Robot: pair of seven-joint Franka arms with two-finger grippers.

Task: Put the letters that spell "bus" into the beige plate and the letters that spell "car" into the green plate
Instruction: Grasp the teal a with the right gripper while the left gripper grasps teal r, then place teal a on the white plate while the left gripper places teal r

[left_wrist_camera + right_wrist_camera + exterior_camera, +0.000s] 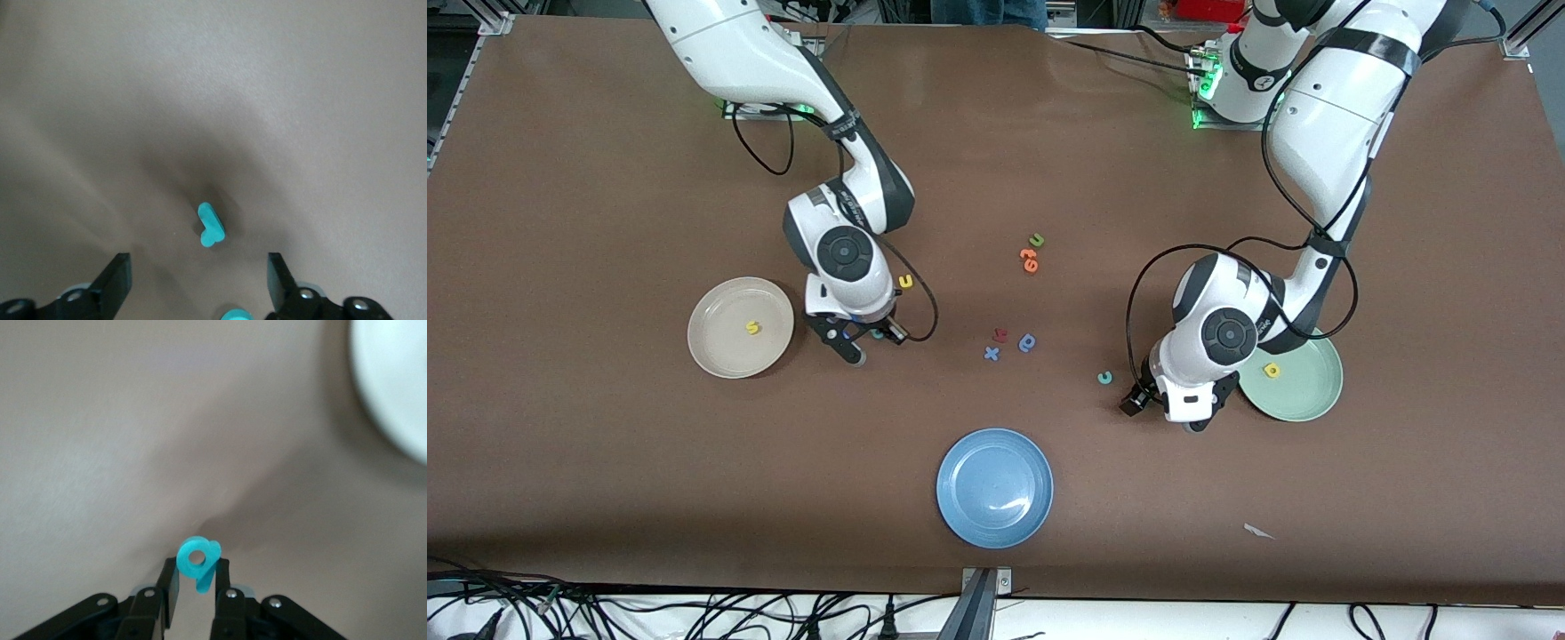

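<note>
1. Pinching the teal "b" [198,561] across its width, the right gripper [871,342] sits just beside the beige plate [711,351]; the foam letter could twist free before it reaches the dish, where the yellow "s" [753,327] already lies.
2. Its fingers are closed tight on that letter alone.
3. The left gripper [1183,418] hovers by the green plate [1312,391] with jaws spread wide and empty, the teal "r" [211,226] on the table between them; a careless closing may flip it aside.
4. The yellow "a" [1272,370] rests in the green plate; the teal "c" [1105,378] lies near the left gripper, the yellow "u" [906,282] beside the right arm, both mid-table.
</note>
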